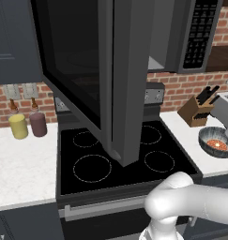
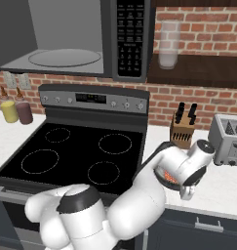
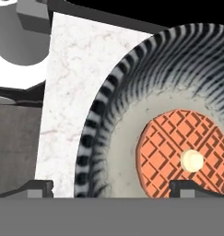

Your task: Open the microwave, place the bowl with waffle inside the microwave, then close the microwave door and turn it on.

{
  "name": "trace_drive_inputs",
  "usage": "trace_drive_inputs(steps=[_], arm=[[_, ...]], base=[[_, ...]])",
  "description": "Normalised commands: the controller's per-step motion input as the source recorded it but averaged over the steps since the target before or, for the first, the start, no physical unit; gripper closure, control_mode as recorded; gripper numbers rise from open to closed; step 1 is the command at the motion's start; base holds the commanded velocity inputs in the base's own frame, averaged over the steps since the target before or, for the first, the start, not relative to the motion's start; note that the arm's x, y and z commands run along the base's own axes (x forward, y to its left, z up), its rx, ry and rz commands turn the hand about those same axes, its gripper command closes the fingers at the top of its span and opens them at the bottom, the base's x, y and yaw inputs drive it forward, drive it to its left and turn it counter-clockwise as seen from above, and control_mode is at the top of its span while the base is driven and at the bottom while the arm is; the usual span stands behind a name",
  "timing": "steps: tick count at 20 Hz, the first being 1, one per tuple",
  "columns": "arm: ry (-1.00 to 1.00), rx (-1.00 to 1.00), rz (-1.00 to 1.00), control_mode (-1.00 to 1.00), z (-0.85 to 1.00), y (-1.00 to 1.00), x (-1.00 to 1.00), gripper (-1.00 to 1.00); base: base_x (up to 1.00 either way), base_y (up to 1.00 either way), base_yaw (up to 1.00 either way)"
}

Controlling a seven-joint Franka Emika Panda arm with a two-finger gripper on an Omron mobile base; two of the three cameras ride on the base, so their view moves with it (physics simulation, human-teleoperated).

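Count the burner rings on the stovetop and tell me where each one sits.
4 on the stove: back left, back right, front left, front right. The open microwave door partly covers the back two in the left base view.

A black glass-top stove (image 2: 76,156) with four ring burners stands between white speckled stone counters (image 1: 21,168). A yellow bottle (image 1: 18,125) and a maroon bottle (image 1: 38,123) stand side by side near the brick wall (image 2: 198,22). On the other counter a wooden knife block (image 2: 182,128) stands near a silver toaster (image 2: 229,140).

Microwave door (image 1: 94,70) swung open over stove (image 1: 120,159); bowl (image 1: 216,142) with waffle (image 1: 216,143) on right counter (image 1: 195,140).
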Motion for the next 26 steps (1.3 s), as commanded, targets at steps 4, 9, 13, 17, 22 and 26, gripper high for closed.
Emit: trace_drive_inputs(steps=[4, 9, 13, 17, 22, 26], arm=[[0.0, 0.0, -0.01, -1.0, -0.23, -0.03, 0.01, -1.0], [0.0, 0.0, -0.01, -1.0, -0.21, 0.0, 0.07, -1.0], [0.0, 0.0, -0.02, -1.0, -0.17, 0.0, 0.04, -1.0], [0.0, 0.0, -0.03, -1.0, -0.1, 0.01, 0.0, 1.0], [0.0, 0.0, -0.04, -1.0, -0.04, 0.01, 0.0, 1.0], [0.0, 0.0, -0.03, -1.0, -0.01, 0.0, 0.0, 1.0]], base=[[0.0, 0.0, 0.0], [0.0, 0.0, 0.0], [0.0, 0.0, 0.0], [0.0, 0.0, 0.0], [0.0, 0.0, 0.0], [0.0, 0.0, 0.0]])
